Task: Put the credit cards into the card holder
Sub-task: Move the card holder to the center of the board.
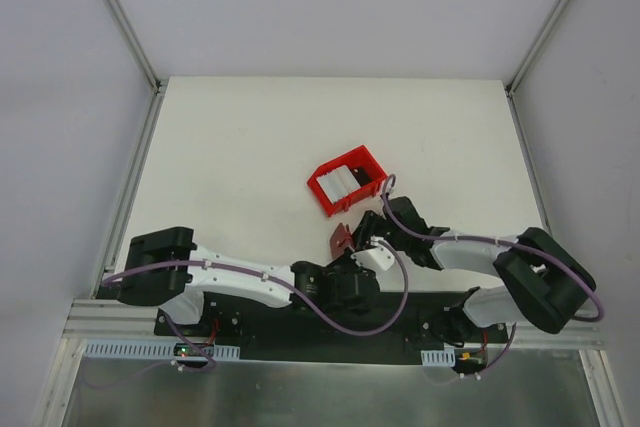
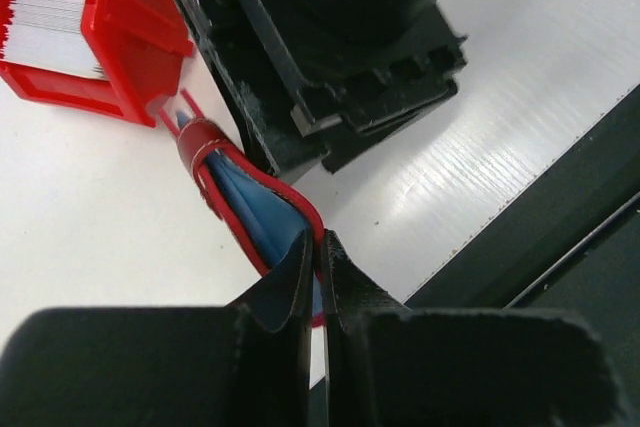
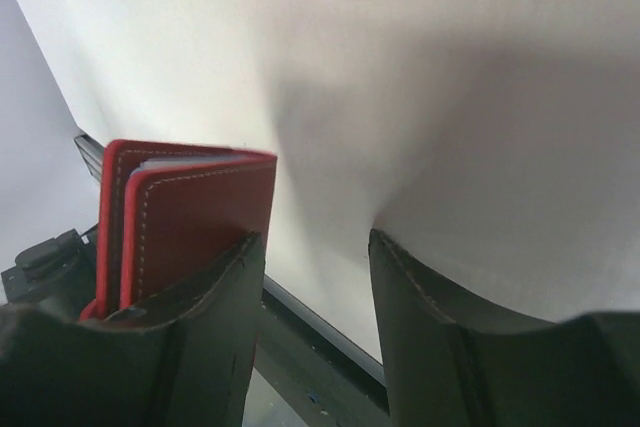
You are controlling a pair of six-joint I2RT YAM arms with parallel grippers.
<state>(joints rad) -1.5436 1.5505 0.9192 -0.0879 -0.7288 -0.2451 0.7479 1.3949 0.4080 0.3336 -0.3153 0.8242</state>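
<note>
The card holder [image 1: 343, 239] is a small red wallet held on edge near the table's front, with blue-grey pockets [image 2: 245, 209] showing. My left gripper [image 2: 320, 244] is shut on its lower rim. In the right wrist view the card holder [image 3: 195, 215] stands just left of my right gripper [image 3: 313, 239], against the outside of the left finger [image 3: 215, 297]. That gripper is open with only bare table between its fingers. The credit cards [image 1: 340, 184] are a whitish stack [image 2: 50, 7] inside the red bin.
The open-topped red plastic bin [image 1: 322, 187] sits just beyond the card holder, and its wall [image 2: 135, 42] is close to the wallet's tab [image 2: 200, 139]. The right gripper's black body [image 2: 340, 47] hangs over the wallet. The table's dark front edge [image 2: 560, 207] is near.
</note>
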